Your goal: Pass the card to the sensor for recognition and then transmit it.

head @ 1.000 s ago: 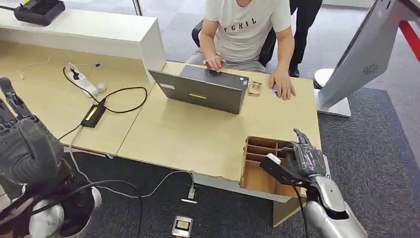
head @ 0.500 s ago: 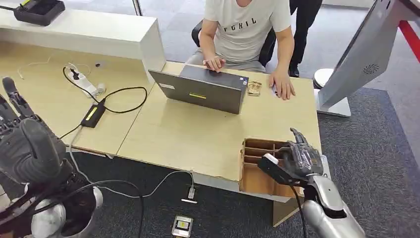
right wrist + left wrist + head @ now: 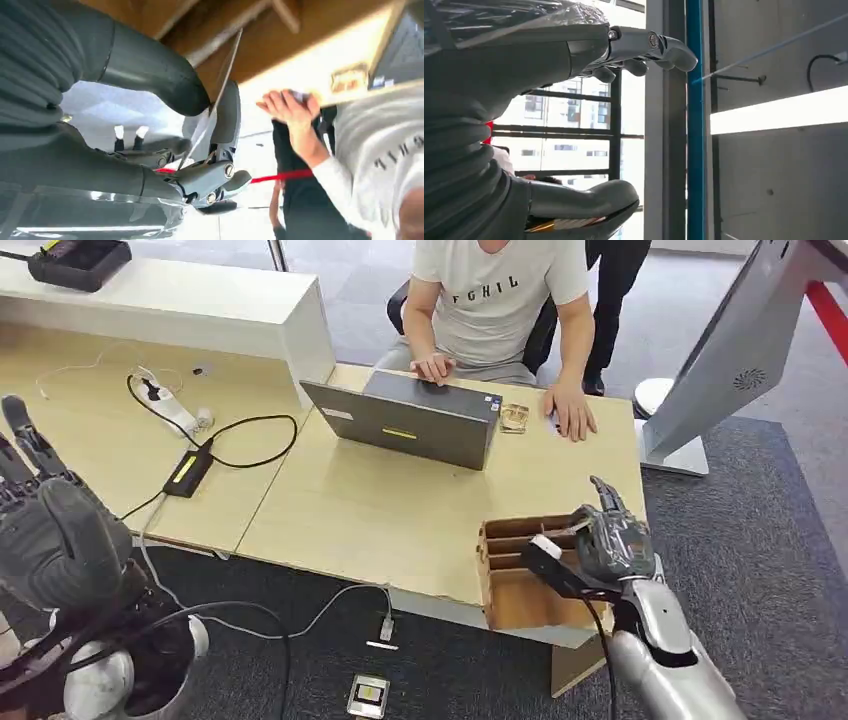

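Observation:
My right hand (image 3: pixel 605 540) is at the wooden slotted box (image 3: pixel 510 595) on the table's front right corner. In the right wrist view a thin card (image 3: pixel 226 70), seen edge-on, is pinched between the thumb and a finger of that hand (image 3: pixel 150 125), with the box's wooden dividers (image 3: pixel 220 35) close behind it. My left hand (image 3: pixel 55 540) is raised at the left with its fingers apart and nothing in it. The left wrist view shows that hand (image 3: pixel 499 100) against windows and a ceiling.
A person (image 3: pixel 500 290) sits across the table (image 3: pixel 360 510), hands by a grey laptop (image 3: pixel 410 420). A power brick and cables (image 3: pixel 190 468) lie at the left. A small device (image 3: pixel 368 695) sits on the floor. A large grey stand (image 3: pixel 720 360) rises at the right.
My right hand has lifted slightly toward the far side, and the wooden box has shifted left and tipped with it. The left hand has barely moved.

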